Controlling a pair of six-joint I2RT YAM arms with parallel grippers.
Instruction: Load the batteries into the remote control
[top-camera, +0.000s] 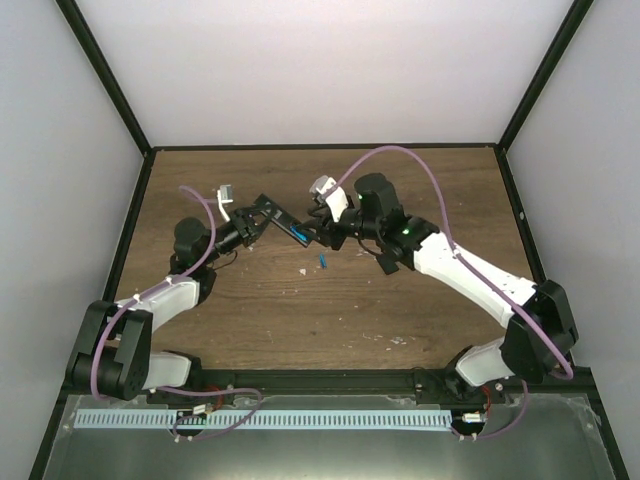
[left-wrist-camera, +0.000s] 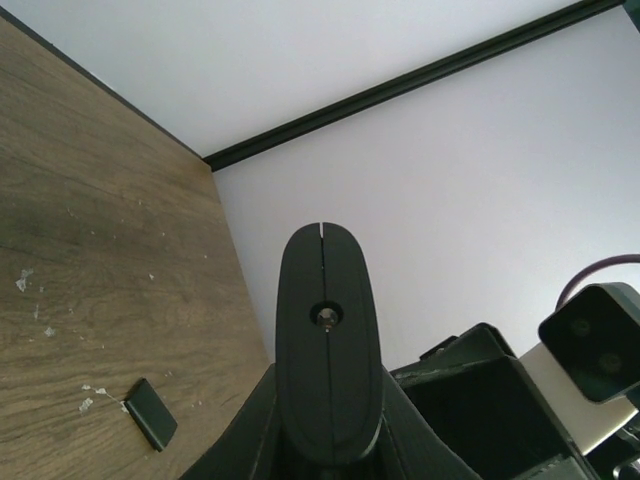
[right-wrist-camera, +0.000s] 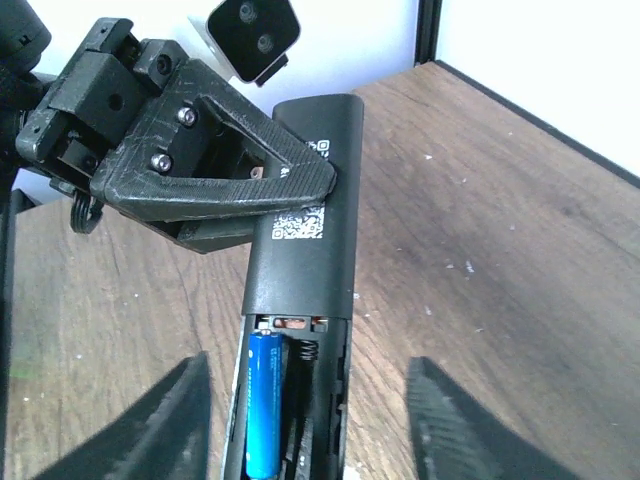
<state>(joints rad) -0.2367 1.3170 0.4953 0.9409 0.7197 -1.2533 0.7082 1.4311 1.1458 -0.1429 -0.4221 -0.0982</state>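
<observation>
While the left gripper (right-wrist-camera: 285, 190) clamps the remote control (right-wrist-camera: 312, 262) at upper centre, the right gripper (right-wrist-camera: 310, 365) gapes empty around its compartment (right-wrist-camera: 305, 390), one battery (right-wrist-camera: 263, 400) seated inside.

top: overhead, whole table (top-camera: 300, 310) | wrists: close-up, facing each other, share remote control (right-wrist-camera: 330, 260)

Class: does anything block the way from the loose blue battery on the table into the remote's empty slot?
Nothing visible does. On the slim black remote control, the empty slot sits uncovered beside the seated blue battery; the loose blue cylinder battery lies in the open.
</observation>
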